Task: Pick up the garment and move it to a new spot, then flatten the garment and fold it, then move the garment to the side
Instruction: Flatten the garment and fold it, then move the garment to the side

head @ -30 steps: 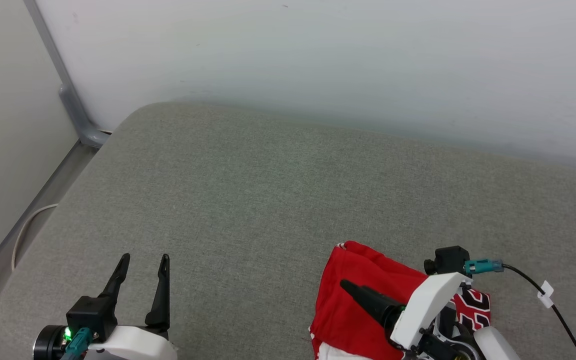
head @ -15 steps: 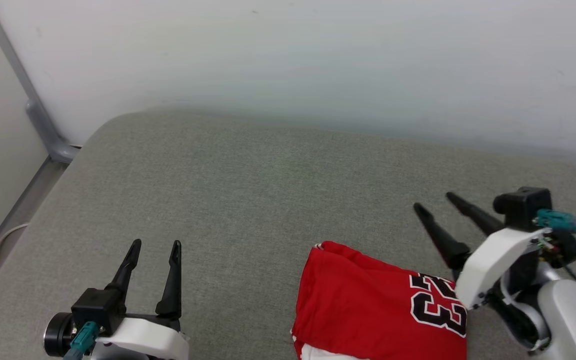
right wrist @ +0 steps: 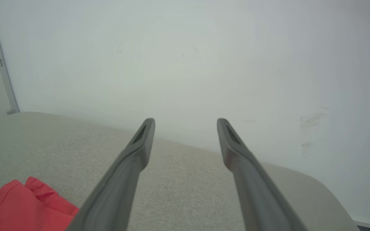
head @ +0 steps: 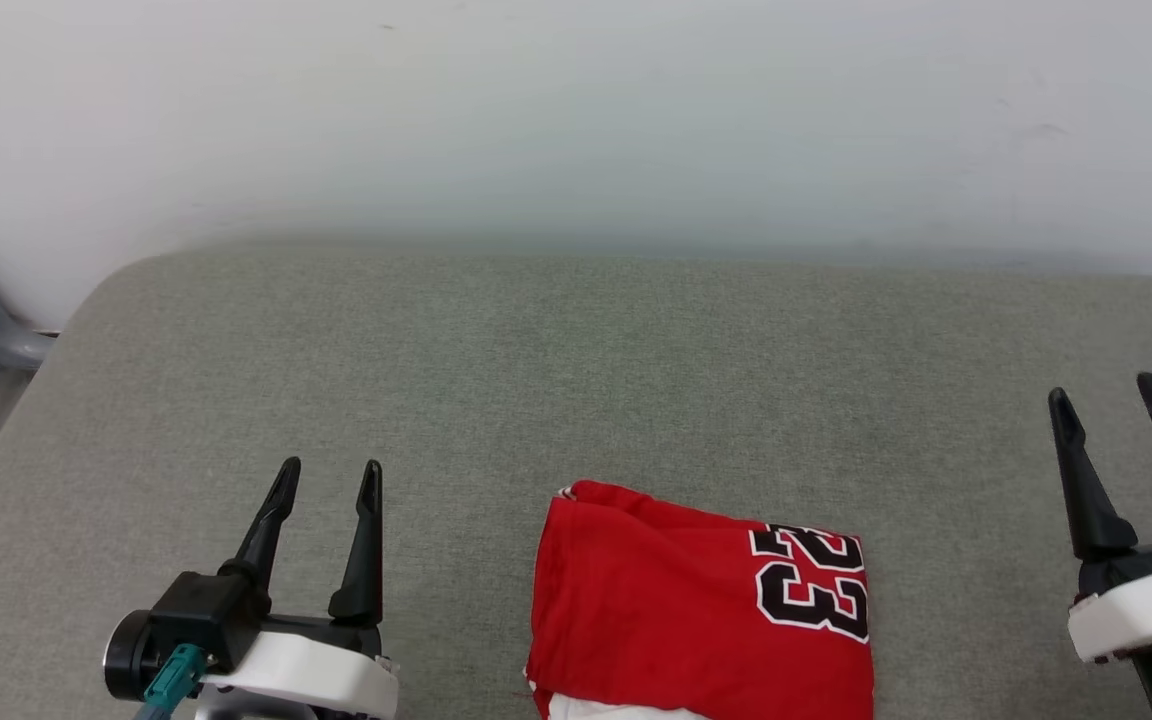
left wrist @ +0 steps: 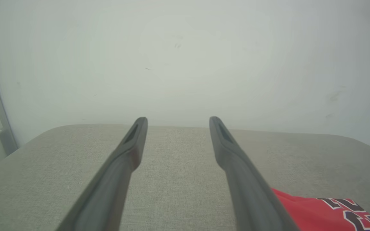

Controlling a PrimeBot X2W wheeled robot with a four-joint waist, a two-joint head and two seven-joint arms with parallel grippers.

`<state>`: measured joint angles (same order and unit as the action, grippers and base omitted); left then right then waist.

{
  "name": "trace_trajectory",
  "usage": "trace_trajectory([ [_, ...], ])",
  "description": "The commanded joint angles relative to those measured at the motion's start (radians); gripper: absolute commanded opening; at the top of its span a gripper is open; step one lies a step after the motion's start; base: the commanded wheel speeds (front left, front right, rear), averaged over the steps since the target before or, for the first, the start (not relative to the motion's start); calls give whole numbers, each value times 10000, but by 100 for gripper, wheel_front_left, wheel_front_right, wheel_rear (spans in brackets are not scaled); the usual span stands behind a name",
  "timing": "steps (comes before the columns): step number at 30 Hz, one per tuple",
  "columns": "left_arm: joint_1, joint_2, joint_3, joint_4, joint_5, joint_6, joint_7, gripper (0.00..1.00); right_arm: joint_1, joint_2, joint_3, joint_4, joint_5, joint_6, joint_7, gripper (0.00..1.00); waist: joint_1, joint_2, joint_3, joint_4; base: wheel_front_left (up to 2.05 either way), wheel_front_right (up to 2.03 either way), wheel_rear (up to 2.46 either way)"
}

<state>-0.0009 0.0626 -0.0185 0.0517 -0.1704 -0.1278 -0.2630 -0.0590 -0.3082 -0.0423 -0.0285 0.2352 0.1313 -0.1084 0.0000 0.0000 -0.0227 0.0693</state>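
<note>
Red garment (head: pixel 676 610) lies uncovered since the right hand (head: pixel 1103 390) lifted away; it and the left hand (head: pixel 331 466) stand spread, empty.

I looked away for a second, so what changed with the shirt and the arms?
The right gripper, which was down over the folded garment, has pulled away to the right and stands open, clear of it. The head camera turned too, shifting the whole view. The garment stays folded on the grey cushion; the left gripper stays open and empty.
</note>
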Motion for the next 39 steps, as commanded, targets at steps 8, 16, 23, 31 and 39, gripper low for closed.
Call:
trace_trajectory([
  [8,485,-54,12,-414,189,-17,-21,100,1495,1202,-742,-906,-560,-13,-698,100,0,0,88,-191,0,0,0],
  [16,598,-95,-62,-409,428,-24,-21,100,2100,1958,-904,-823,-975,-13,-937,100,0,0,120,-95,0,0,0],
  [23,600,-111,-100,-402,504,-22,-21,100,2099,2157,-864,-738,-1027,-13,-866,100,0,0,149,-100,0,0,0],
  [31,530,-123,-125,-329,505,-26,-21,100,2164,2174,-902,-840,-826,-13,-536,100,0,0,177,-13,0,0,0],
  [39,347,-128,-120,-285,443,-29,-21,100,2101,1536,-54,-1279,244,-13,2970,100,0,0,534,230,0,0,0],
])
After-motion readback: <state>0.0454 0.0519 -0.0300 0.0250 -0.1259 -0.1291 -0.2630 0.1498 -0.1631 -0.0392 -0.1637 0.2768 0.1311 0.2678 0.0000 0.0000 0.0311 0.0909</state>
